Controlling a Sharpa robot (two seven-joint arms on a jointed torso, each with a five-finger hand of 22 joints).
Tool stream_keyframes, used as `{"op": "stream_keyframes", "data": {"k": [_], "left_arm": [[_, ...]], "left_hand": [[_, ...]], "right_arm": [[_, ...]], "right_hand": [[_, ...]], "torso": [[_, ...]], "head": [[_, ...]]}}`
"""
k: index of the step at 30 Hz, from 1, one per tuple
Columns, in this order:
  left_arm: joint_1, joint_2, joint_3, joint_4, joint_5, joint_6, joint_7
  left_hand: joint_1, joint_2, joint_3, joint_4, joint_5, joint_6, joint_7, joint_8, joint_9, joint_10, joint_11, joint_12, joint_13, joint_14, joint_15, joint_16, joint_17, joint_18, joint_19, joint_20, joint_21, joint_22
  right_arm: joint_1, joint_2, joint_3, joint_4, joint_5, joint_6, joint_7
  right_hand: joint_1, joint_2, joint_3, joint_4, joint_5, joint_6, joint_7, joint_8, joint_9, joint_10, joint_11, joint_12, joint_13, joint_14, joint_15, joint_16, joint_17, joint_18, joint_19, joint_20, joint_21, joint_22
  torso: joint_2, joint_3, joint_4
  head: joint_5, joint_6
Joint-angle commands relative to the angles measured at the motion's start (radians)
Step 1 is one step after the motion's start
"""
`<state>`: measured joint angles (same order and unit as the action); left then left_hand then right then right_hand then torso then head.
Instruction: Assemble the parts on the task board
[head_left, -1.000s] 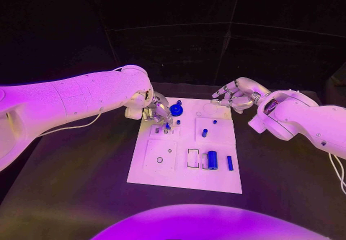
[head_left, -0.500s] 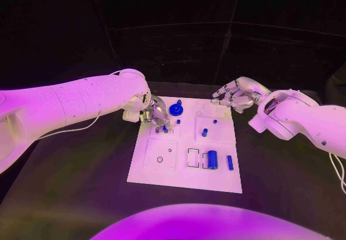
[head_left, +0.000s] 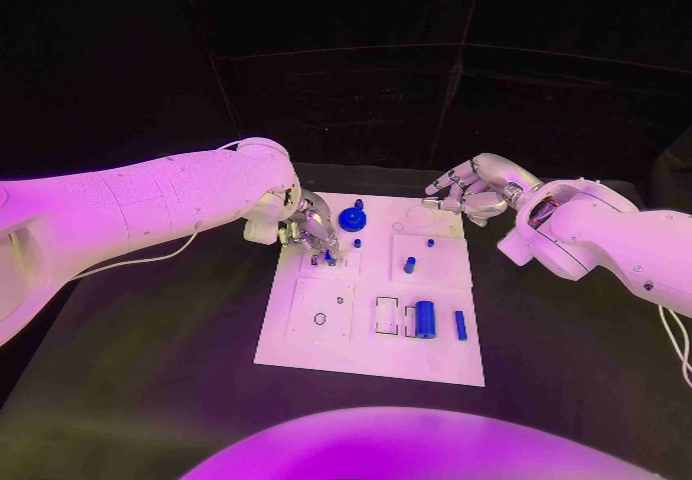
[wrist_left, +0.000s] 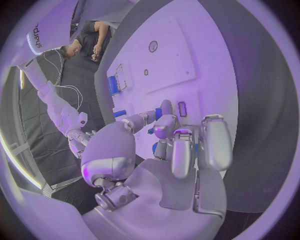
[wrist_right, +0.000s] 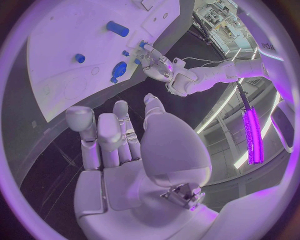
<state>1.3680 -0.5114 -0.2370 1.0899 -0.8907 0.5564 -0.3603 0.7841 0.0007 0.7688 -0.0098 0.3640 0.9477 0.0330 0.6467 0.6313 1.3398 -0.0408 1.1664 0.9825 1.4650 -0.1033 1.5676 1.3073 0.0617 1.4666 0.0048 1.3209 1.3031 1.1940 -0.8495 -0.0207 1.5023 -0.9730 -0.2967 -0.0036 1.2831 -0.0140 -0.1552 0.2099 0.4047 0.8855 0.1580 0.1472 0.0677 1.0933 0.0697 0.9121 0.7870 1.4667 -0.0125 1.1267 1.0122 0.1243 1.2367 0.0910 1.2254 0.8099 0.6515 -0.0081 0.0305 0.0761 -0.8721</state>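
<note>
The left hand (head_left: 309, 232) has its fingers bunched down on a small blue part (head_left: 329, 257) near the far left corner of the task board (head_left: 372, 352); whether they pinch it or only press it I cannot tell. The right hand (head_left: 473, 190) hovers off the far right corner, fingers loosely curled on nothing. Judging by the board, assembly is only partly done: a blue knob (head_left: 353, 217) and two short pegs (head_left: 408, 265) stand seated, while a thick blue cylinder (head_left: 424, 319) and a thin blue pin (head_left: 460, 325) lie loose toward the near right. Against the earlier frames, the left hand has pulled slightly back toward the left edge and lowered; the right hand has not moved.
</note>
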Motion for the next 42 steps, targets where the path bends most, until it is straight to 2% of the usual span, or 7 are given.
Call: {"op": "stream_keyframes", "data": {"k": [1, 30, 42], "left_arm": [[-0.002, -0.002, -0.002, 0.003, -0.021, 0.007, -0.008], [-0.007, 0.002, -0.002, 0.008, -0.021, 0.031, -0.01], [-0.008, 0.004, -0.002, 0.009, -0.021, 0.039, -0.011]], "left_hand": [[0.0, 0.008, 0.172, -0.173, 0.003, 0.004, -0.001, 0.003, 0.001, 0.005, -0.001, 0.004, 0.0, 0.106, 0.006, 0.003, 0.263, 0.004, 0.008, 0.007, 0.005, 0.001], [-0.004, 0.011, 0.172, -0.177, 0.009, 0.005, -0.002, 0.002, 0.002, 0.007, -0.002, 0.007, 0.005, 0.106, 0.006, 0.003, 0.263, 0.004, 0.008, 0.007, 0.005, 0.002], [-0.005, 0.012, 0.172, -0.178, 0.012, 0.005, -0.002, 0.002, 0.003, 0.009, -0.002, 0.01, 0.009, 0.106, 0.005, 0.003, 0.263, 0.004, 0.009, 0.007, 0.007, 0.004]], "right_arm": [[0.002, 0.001, 0.001, 0.002, 0.002, -0.007, 0.009], [0.002, 0.003, 0.001, 0.001, 0.002, -0.004, 0.009], [0.002, 0.004, 0.001, 0.001, 0.002, -0.003, 0.009]], "right_hand": [[0.0, 0.0, 0.002, 0.005, 0.004, -0.005, 0.0, 0.004, 0.0, -0.005, 0.0, 0.005, -0.001, -0.002, 0.001, -0.006, 0.002, 0.012, -0.003, 0.003, -0.004, 0.0], [0.0, 0.0, 0.002, 0.005, 0.004, -0.005, 0.0, 0.004, 0.0, -0.005, 0.0, 0.005, -0.001, -0.002, 0.001, -0.006, 0.002, 0.012, -0.003, 0.003, -0.004, 0.0], [0.002, -0.001, 0.001, 0.006, 0.005, -0.005, 0.0, 0.005, 0.001, -0.005, 0.0, 0.006, -0.001, -0.002, 0.001, -0.007, 0.001, 0.012, -0.002, 0.003, -0.004, 0.0]], "torso": [[0.0, -0.0004, -0.0004], [0.0, 0.0004, -0.0014], [0.0, -0.0003, -0.0001]], "head": [[-0.001, 0.0], [-0.001, -0.001], [-0.003, -0.001]]}}
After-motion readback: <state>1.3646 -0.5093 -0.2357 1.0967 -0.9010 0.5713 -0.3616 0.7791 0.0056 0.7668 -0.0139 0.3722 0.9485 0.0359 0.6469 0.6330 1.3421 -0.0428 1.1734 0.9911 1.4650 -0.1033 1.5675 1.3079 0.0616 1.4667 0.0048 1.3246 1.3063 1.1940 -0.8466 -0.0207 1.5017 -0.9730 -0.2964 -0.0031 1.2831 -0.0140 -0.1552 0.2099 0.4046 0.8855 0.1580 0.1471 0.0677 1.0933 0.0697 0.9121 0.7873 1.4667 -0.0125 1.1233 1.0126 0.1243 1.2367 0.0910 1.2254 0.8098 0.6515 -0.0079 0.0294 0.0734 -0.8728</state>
